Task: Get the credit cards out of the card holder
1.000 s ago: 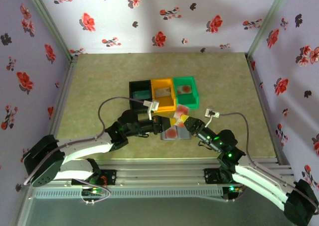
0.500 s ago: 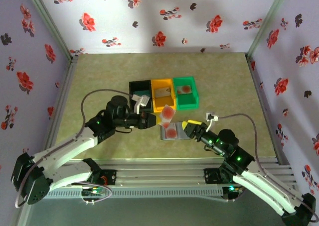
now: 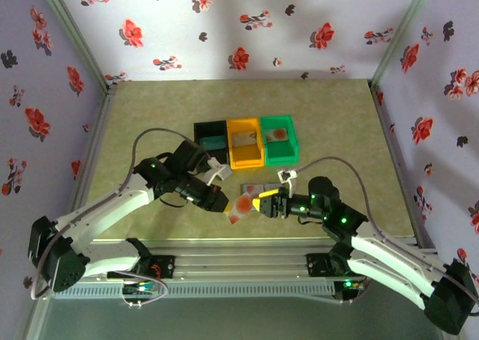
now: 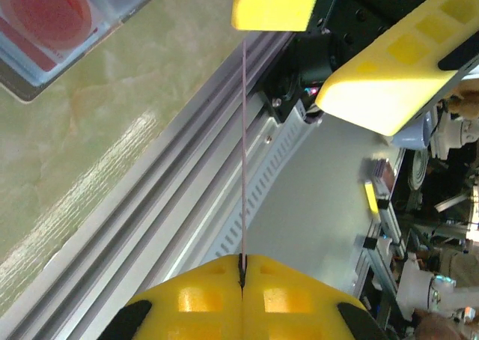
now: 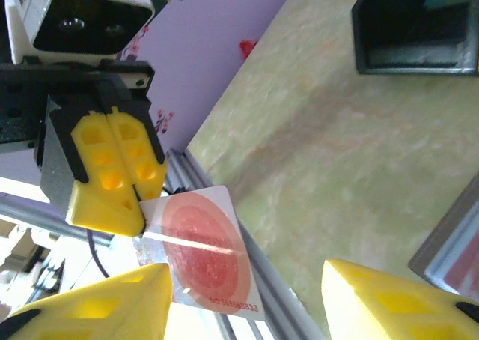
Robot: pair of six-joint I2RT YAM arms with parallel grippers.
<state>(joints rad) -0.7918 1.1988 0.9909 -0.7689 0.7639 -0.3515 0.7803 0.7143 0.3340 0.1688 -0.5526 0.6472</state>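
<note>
A pale credit card (image 3: 239, 207) with a red-orange blot hangs above the table's near edge, and my left gripper (image 3: 222, 203) is shut on its corner. The left wrist view has this card (image 4: 244, 153) edge-on, a thin line rising from the closed left gripper (image 4: 242, 259). My right gripper (image 3: 262, 204) faces it, open, its fingers (image 5: 101, 302) wide apart but the card (image 5: 202, 250) not yet between them. The grey card holder (image 3: 254, 188) lies flat behind the right gripper. Another red-blot card sits in the card holder (image 4: 45, 74).
Black (image 3: 209, 138), orange (image 3: 245, 142) and green (image 3: 279, 138) bins stand in a row behind the card holder, each with a card inside. The aluminium rails (image 3: 247, 250) of the table's near edge run right under the held card.
The left gripper carried the red-blot card from above the card holder down toward the near edge. The right gripper swung left to face it and its jaws opened.
</note>
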